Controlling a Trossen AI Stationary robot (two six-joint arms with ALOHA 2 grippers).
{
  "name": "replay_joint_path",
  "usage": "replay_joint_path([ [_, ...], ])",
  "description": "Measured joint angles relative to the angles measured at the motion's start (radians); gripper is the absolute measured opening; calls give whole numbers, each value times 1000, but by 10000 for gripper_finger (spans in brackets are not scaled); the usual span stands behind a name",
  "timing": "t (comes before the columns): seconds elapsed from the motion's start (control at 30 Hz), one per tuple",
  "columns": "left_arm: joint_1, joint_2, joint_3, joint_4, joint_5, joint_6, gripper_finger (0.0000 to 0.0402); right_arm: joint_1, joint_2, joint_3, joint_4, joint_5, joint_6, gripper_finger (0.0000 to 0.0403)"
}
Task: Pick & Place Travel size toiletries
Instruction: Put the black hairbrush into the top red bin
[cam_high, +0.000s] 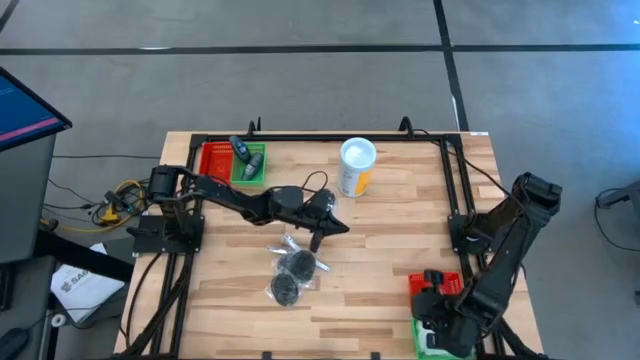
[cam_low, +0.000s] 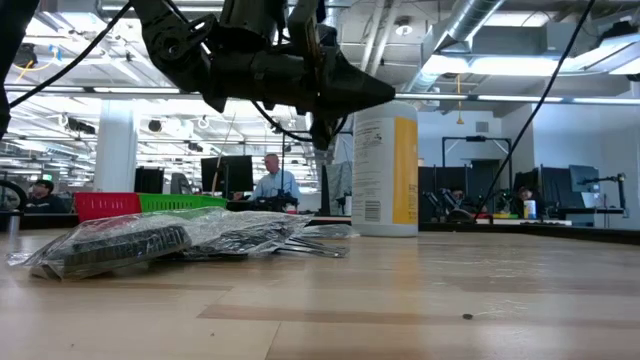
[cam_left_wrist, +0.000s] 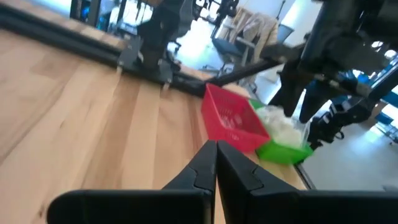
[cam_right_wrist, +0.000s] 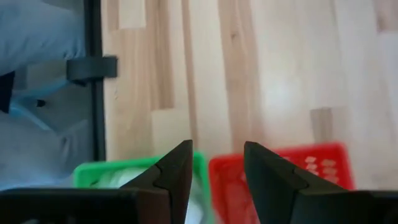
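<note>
Risk: left gripper (cam_high: 318, 240), fingers pressed together and empty, hovers just beside the wrapped pucks (cam_high: 291, 272) mid-table; descending without parting could shove the slippery wrap away.

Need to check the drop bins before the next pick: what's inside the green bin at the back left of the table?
The green bin holds two small dark bottles lying in it. Anything beneath the bottles cannot be seen.

Left gripper (cam_high: 318, 240) fingers together, right gripper (cam_right_wrist: 216, 163) fingers apart.
</note>
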Motion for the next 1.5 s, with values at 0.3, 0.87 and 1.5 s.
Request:
replay_joint_path([
  [0.3, -7, 0, 0, -193, 188, -8, 3, -109, 0, 0, 23, 30, -138, 139],
  [0.87, -19, 0, 0, -403, 270, 20, 3, -279, 9, -7, 132, 118, -325, 142],
  [1.5, -170, -459, -288, -434, -165, 27, 3, -521, 10, -342, 953, 29, -481, 133],
])
